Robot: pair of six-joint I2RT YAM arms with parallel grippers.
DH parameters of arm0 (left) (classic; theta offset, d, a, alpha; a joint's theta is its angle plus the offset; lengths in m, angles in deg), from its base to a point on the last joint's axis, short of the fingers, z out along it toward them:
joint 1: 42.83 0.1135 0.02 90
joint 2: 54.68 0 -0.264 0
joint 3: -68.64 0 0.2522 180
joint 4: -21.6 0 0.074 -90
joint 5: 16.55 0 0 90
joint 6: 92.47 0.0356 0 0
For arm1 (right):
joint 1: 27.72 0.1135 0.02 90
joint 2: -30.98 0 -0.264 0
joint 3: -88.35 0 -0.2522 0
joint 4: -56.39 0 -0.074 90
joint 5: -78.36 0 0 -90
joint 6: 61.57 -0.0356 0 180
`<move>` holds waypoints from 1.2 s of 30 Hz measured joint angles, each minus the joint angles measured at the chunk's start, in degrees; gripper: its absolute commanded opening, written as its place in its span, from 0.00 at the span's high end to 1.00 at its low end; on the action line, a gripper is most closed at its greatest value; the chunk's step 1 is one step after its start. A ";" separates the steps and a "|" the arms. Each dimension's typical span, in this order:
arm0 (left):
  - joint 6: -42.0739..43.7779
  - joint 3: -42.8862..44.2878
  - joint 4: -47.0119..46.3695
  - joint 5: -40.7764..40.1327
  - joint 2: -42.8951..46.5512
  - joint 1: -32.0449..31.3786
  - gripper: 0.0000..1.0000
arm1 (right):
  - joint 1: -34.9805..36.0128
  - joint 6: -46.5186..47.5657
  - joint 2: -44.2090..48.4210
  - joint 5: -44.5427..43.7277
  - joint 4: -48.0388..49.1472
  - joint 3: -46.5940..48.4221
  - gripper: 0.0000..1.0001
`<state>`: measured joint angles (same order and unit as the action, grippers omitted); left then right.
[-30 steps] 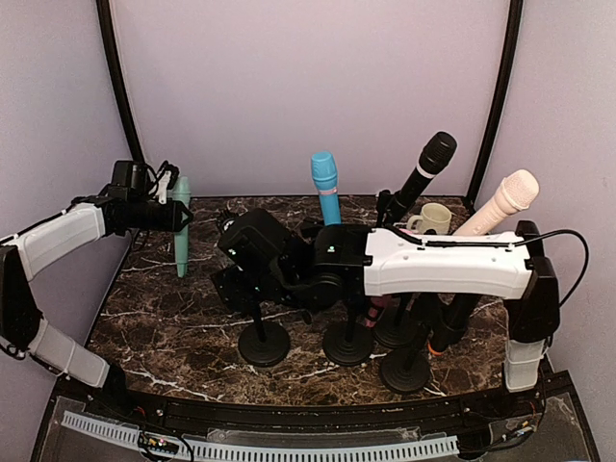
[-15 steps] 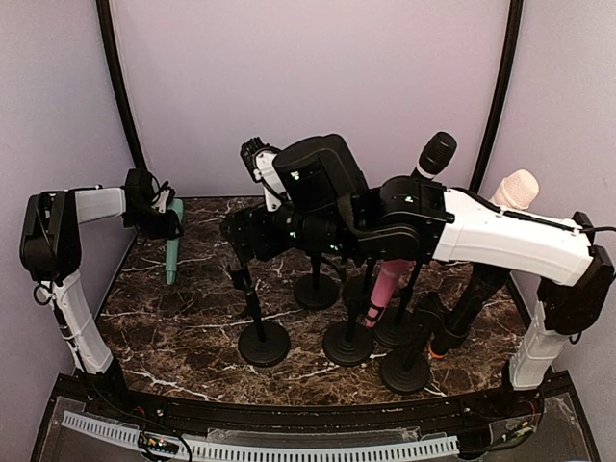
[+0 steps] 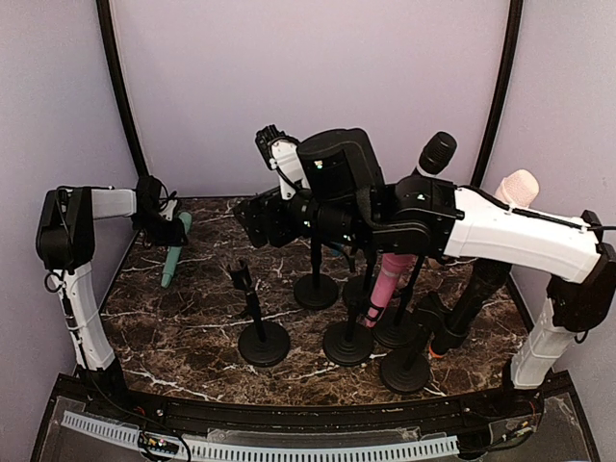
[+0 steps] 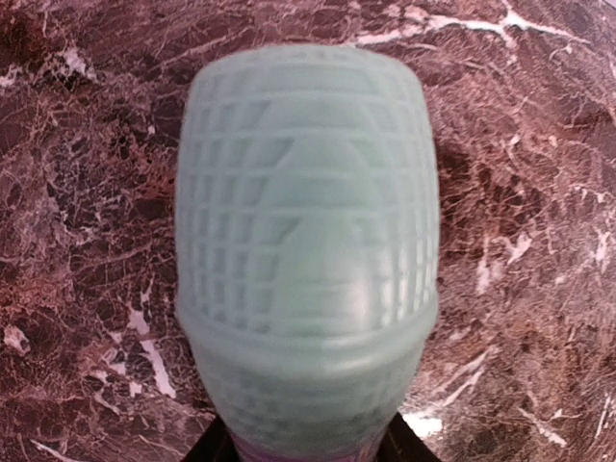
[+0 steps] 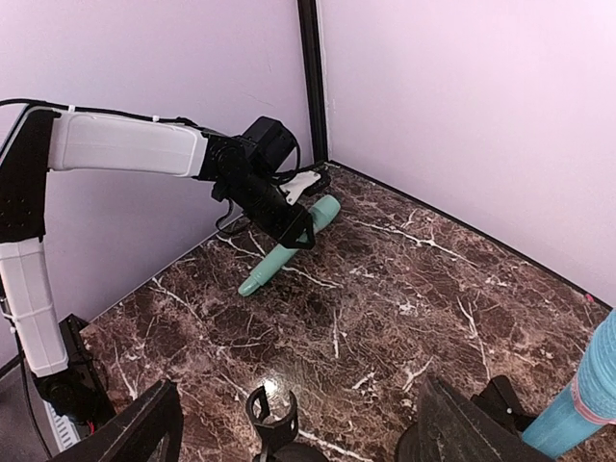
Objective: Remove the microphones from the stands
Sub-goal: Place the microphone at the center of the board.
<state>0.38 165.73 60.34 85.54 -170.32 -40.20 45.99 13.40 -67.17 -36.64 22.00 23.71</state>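
A teal microphone (image 3: 172,258) lies slanted at the back left of the marble table, its tail end down near the surface. My left gripper (image 3: 164,223) is opening around it near the head. The ribbed teal head (image 4: 308,250) fills the left wrist view, with the fingers hidden but for dark tips at the bottom edge. The right wrist view shows this microphone (image 5: 274,260) and the left gripper (image 5: 289,226). The empty black stand (image 3: 262,339) stands at front centre, its clip (image 5: 272,414) open-topped. My right gripper (image 5: 300,414) is open and empty, held high above that clip.
Four more stands hold microphones at centre and right: a pink one (image 3: 391,279), a black one (image 3: 434,154), a cream one (image 3: 516,187) and a blue one (image 5: 585,404). Purple walls close the table on three sides. The right arm's bulk (image 3: 404,221) spans the centre.
My right arm has lifted up and back from the empty stand. My left arm has lowered the teal microphone, tilting it down towards the table.
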 measured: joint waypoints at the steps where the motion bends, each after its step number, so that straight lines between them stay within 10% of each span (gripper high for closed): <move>1: 0.20 -0.02 0.00 -0.35 -0.44 0.00 0.54 | 0.00 0.13 0.28 -0.11 0.33 -0.59 0.15; 19: 1.29 -2.56 -2.86 -1.90 -0.28 0.04 0.27 | -0.11 1.70 8.57 0.98 8.66 -8.02 0.05; 31: 1.84 -16.72 -19.56 3.54 26.32 -0.44 0.24 | -0.11 2.80 10.69 -1.09 6.71 -8.04 0.01; 36: 5.03 -19.93 -27.87 13.66 34.84 -9.94 0.20 | -0.22 3.21 13.18 -2.27 6.51 -8.04 0.01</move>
<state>5.41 145.80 32.47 99.20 -135.48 -50.14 45.78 16.61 -53.99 -38.91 28.52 15.67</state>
